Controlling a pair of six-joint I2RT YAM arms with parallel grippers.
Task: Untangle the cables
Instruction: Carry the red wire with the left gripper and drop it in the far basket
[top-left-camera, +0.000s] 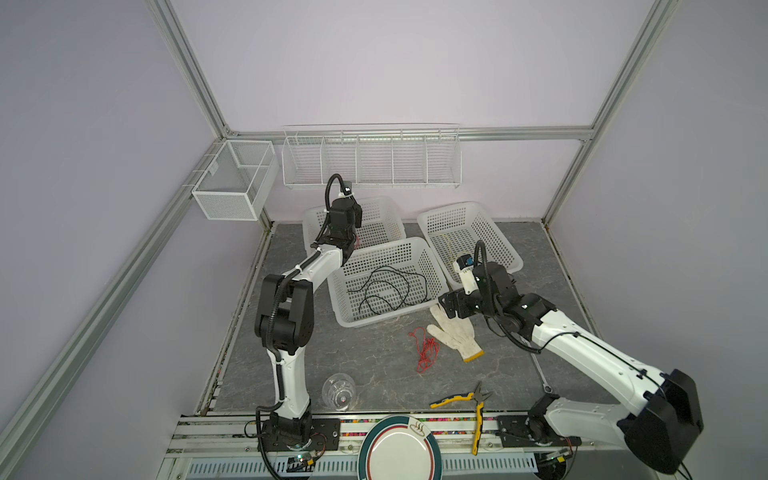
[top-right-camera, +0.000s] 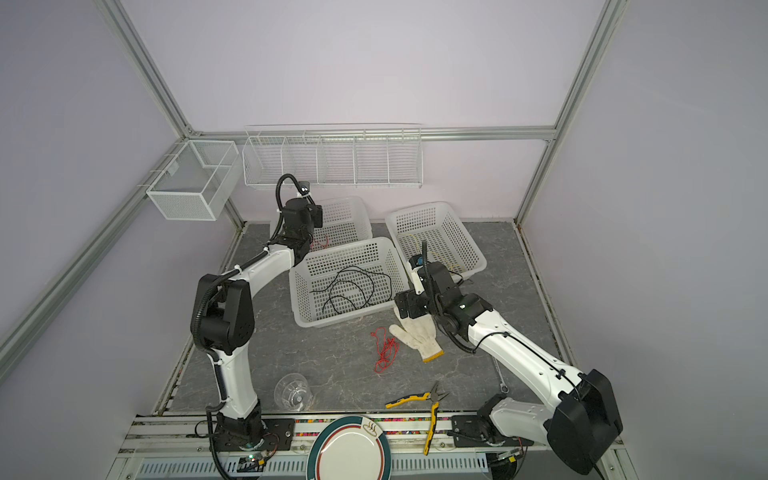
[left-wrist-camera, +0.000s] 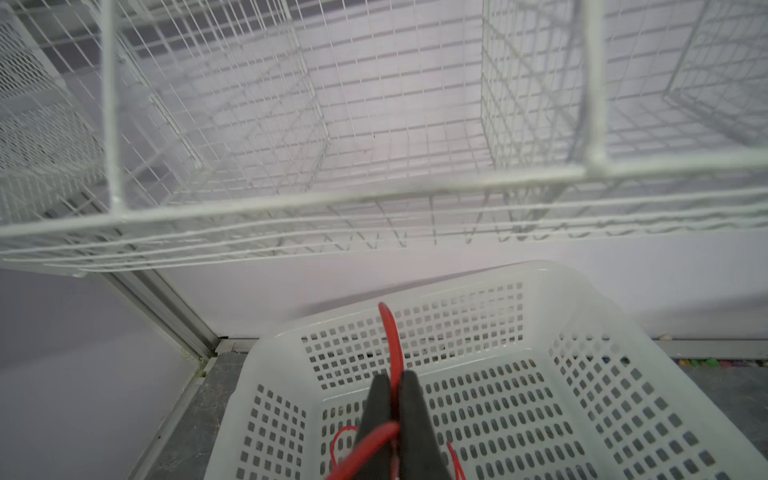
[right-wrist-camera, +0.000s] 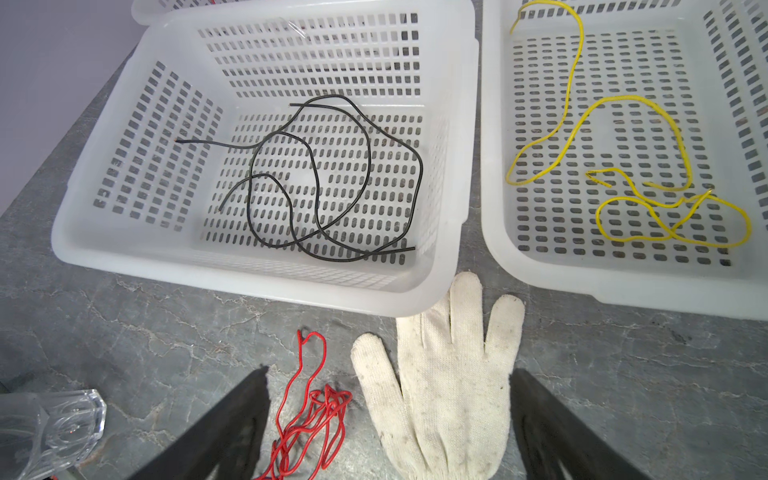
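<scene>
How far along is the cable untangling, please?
Done: black cable alone in the middle basket, yellow cable in the right basket. In hand: left gripper pinches a red cable over the far basket. Left: a red cable bundle on the table, near the open right gripper.

1. Three white plastic baskets: back basket (top-left-camera: 378, 212), middle basket (top-left-camera: 374, 316), right basket (top-left-camera: 453, 216).
2. Three cable colours. The black cables (right-wrist-camera: 316, 187) show four loose ends. I cannot count the strands of the yellow cables (right-wrist-camera: 582, 120). There is one red bundle (right-wrist-camera: 316, 415) and one separate red cable (left-wrist-camera: 392, 345).
3. One glove (right-wrist-camera: 449, 395).
4. One pair of pliers (top-left-camera: 461, 400).
5. One plate (top-left-camera: 399, 453) and one clear cup (top-left-camera: 338, 390).
6. Two wall racks: one mesh box (top-left-camera: 232, 183) and one wire rack (top-left-camera: 374, 162) with five compartments.
7. Two arms, each with one tool: left tool (left-wrist-camera: 395, 374), right tool (right-wrist-camera: 388, 370).
</scene>
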